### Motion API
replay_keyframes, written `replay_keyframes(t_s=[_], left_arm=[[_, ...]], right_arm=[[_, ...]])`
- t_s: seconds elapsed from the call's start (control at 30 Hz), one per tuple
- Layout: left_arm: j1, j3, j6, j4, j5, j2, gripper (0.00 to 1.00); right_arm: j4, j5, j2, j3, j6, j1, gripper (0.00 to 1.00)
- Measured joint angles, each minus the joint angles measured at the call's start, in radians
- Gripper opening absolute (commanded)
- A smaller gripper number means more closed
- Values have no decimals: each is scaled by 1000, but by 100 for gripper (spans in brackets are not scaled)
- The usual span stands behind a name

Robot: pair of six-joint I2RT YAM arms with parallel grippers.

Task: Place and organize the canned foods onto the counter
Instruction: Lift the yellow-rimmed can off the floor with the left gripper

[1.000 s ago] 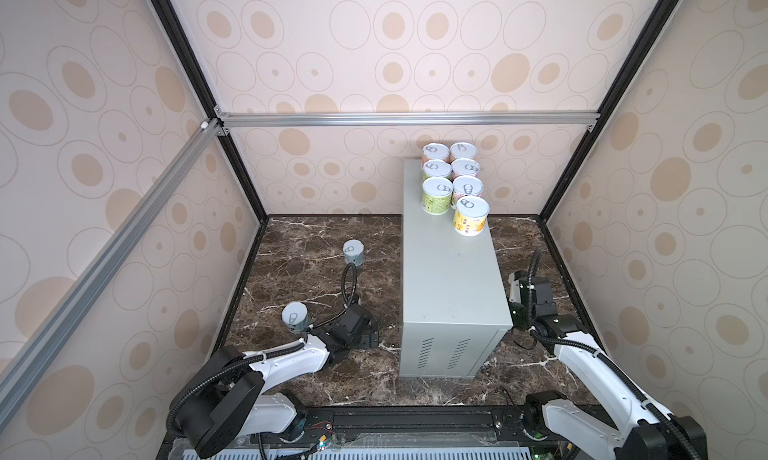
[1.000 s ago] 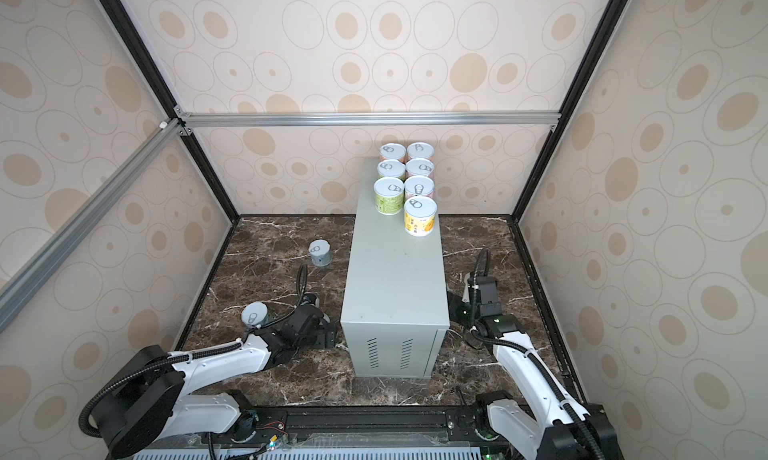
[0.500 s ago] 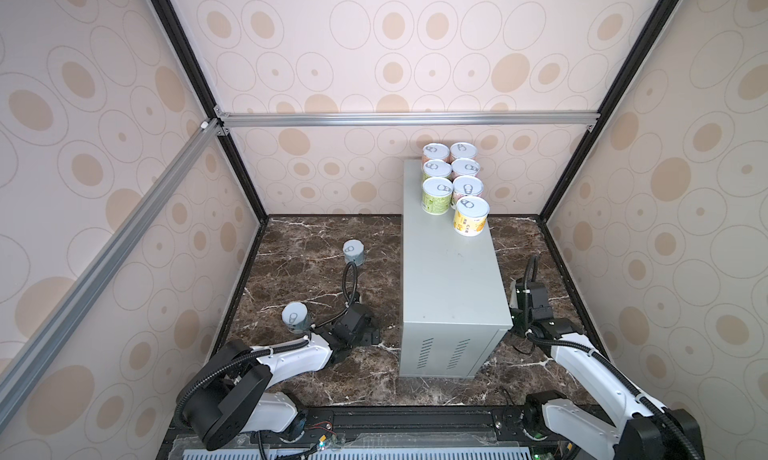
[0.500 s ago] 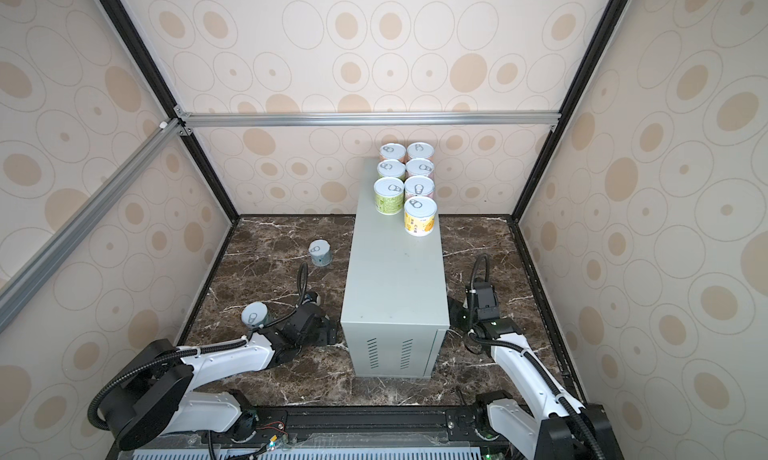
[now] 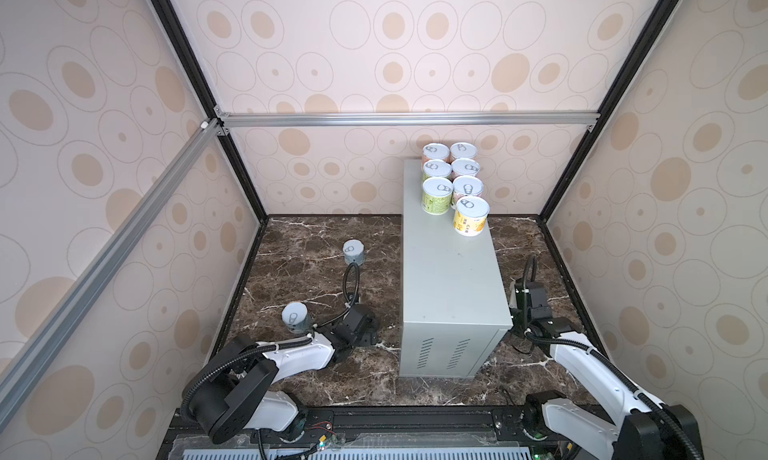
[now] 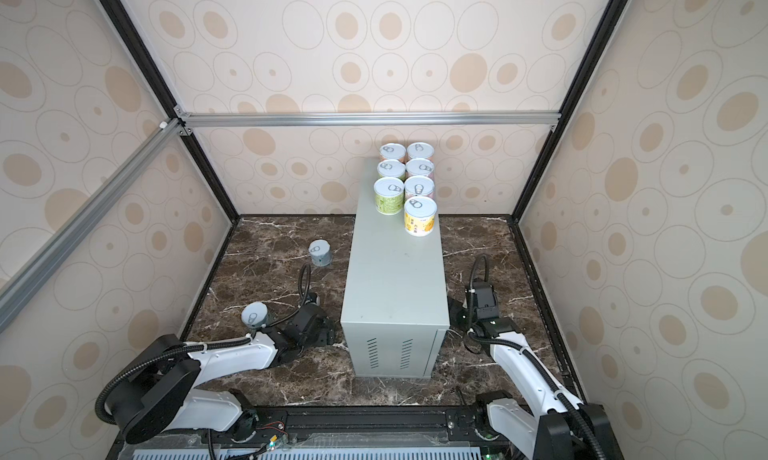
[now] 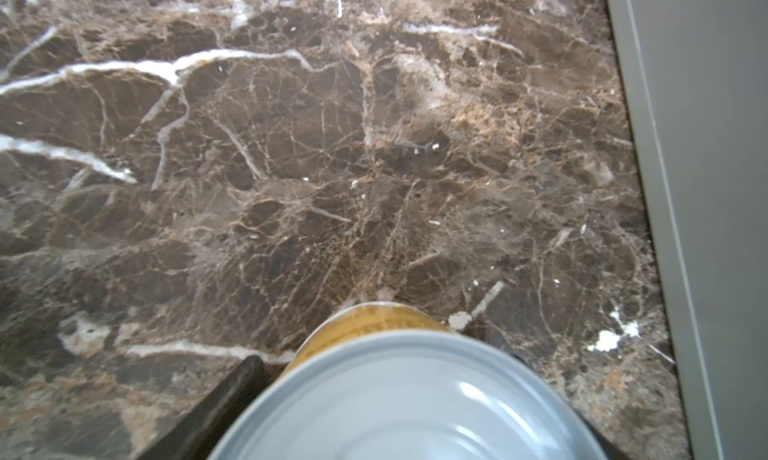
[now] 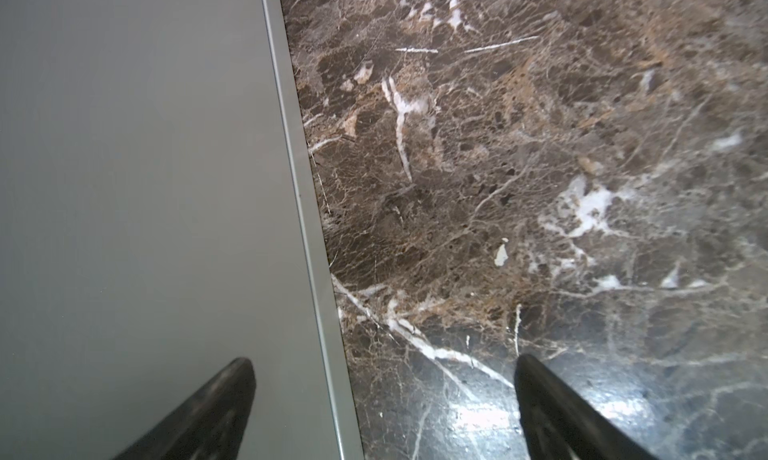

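Several cans (image 5: 437,189) (image 6: 389,187) stand in two rows at the far end of the grey counter (image 5: 449,295) (image 6: 395,279). Two pale cans stand on the marble, a far one (image 5: 353,252) (image 6: 319,252) and a near one (image 5: 296,317) (image 6: 254,314). My left gripper (image 5: 363,327) (image 6: 318,327) (image 7: 384,360) is low beside the counter. Its jaws stand wide on either side of an orange-labelled can (image 7: 374,320), with marble showing between one finger (image 7: 245,379) and the label. My right gripper (image 5: 515,312) (image 6: 461,312) (image 8: 384,374) hangs open and empty along the counter's right wall (image 8: 145,187).
Patterned walls close in the dark marble floor (image 5: 299,279) on three sides. An aluminium bar (image 5: 395,119) crosses the back overhead. The counter's side wall (image 7: 706,146) stands close to the right of the orange can. The vent slots (image 5: 442,354) face the arms' base.
The right arm has shifted slightly beside the counter. The left arm stays low at the same spot. No can has moved.
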Motion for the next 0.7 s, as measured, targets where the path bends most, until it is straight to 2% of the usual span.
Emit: replay_keyframes(t_s=[0.17,0.4,0.7], left_arm=[[0,0,6,-6,-8,-6,74],[0,0,6,-53,5,-42,73],[0,0,6,-135,11,-181,72]], right_arm=[[0,0,0,0,0,0,99],[-16,-1,-13,0,-2,0,100],[-68,0,-103,15,-4,0,100]])
